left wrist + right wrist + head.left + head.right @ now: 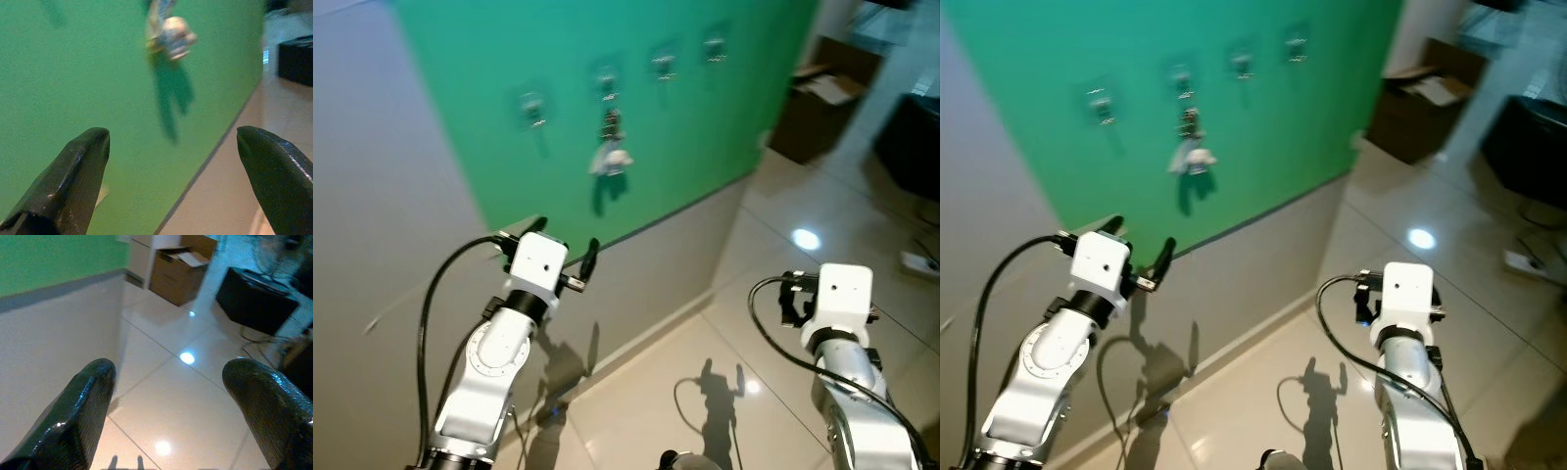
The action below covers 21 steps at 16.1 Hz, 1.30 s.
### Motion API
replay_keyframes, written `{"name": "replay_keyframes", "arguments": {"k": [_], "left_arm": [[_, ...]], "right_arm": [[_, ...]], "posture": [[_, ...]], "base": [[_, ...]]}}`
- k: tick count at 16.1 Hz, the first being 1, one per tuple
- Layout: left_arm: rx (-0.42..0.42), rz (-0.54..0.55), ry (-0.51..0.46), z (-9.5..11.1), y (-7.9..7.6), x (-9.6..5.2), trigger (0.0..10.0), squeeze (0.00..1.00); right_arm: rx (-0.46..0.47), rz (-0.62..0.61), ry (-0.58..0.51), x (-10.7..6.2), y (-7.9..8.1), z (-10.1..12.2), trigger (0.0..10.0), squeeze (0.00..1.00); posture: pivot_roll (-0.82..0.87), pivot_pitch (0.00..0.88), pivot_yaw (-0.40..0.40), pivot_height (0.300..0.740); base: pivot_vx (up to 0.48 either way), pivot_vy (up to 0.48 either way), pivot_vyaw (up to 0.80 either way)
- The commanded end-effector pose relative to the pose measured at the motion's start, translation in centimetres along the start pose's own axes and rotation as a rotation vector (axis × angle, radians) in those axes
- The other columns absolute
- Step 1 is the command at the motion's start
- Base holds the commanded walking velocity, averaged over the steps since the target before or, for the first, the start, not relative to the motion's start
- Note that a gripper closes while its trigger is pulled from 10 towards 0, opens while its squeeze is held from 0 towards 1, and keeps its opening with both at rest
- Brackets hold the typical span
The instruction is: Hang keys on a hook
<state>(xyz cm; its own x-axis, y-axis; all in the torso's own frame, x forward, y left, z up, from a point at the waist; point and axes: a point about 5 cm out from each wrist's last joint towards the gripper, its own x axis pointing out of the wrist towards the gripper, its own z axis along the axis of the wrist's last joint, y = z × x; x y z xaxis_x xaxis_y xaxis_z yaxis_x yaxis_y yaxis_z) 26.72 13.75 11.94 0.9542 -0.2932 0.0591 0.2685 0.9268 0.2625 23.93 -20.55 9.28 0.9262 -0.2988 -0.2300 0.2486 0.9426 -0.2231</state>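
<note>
Left gripper [566, 252] raised, jaws apart, right gripper [168, 396] raised too, jaws apart

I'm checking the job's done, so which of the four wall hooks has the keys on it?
The second hook from the left: the keys dangle below it on the green wall, while the other three hang bare.

A home room: glossy tiled floor [773, 294], green wall panel [607, 88], cardboard box [818, 98] in the corner

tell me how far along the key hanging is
Done: the keys hang from the second hook on the green wall. In hand: nothing; the left gripper is open and empty below them. Left: little that shows; the right gripper is open over the floor.
</note>
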Motion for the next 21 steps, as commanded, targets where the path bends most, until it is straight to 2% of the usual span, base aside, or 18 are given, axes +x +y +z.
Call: {"name": "replay_keyframes", "arguments": {"k": [1,5,9,17,21], "left_arm": [[0.007,-0.009,0.003,-0.3,-0.3,0.0,10.0,0.00],[-0.005,-0.034,-0.036,0.2,-0.9,0.5,10.0,0.00],[0.001,-0.048,-0.052,0.4,-0.9,0.7,10.0,0.00],[0.015,-0.064,-0.098,1.4,-0.5,1.6,10.0,0.00],[-0.001,-0.066,-0.117,1.9,-0.6,2.2,10.0,0.00]], "right_arm": [[-0.005,-0.026,-0.017,-0.2,-0.5,0.3,10.0,0.00],[0.027,-0.087,-0.014,-0.8,-1.6,0.3,10.0,0.00],[0.013,-0.080,-0.018,-1.3,-1.3,0.3,10.0,0.00],[0.005,-0.052,-0.035,-0.8,-0.8,1.1,10.0,0.00],[-0.012,-0.020,-0.067,-0.5,-0.2,2.0,10.0,0.00]], "posture": [[-0.11,0.000,0.040,0.740],[-0.13,0.000,0.052,0.740],[-0.14,0.000,0.061,0.740],[-0.14,0.001,0.069,0.740],[-0.14,0.006,0.075,0.740]], "base": [[0.000,0.000,-0.80],[0.000,0.000,-0.80],[0.000,0.000,-0.80],[0.000,0.000,-0.80],[0.000,-0.480,-0.55]]}}
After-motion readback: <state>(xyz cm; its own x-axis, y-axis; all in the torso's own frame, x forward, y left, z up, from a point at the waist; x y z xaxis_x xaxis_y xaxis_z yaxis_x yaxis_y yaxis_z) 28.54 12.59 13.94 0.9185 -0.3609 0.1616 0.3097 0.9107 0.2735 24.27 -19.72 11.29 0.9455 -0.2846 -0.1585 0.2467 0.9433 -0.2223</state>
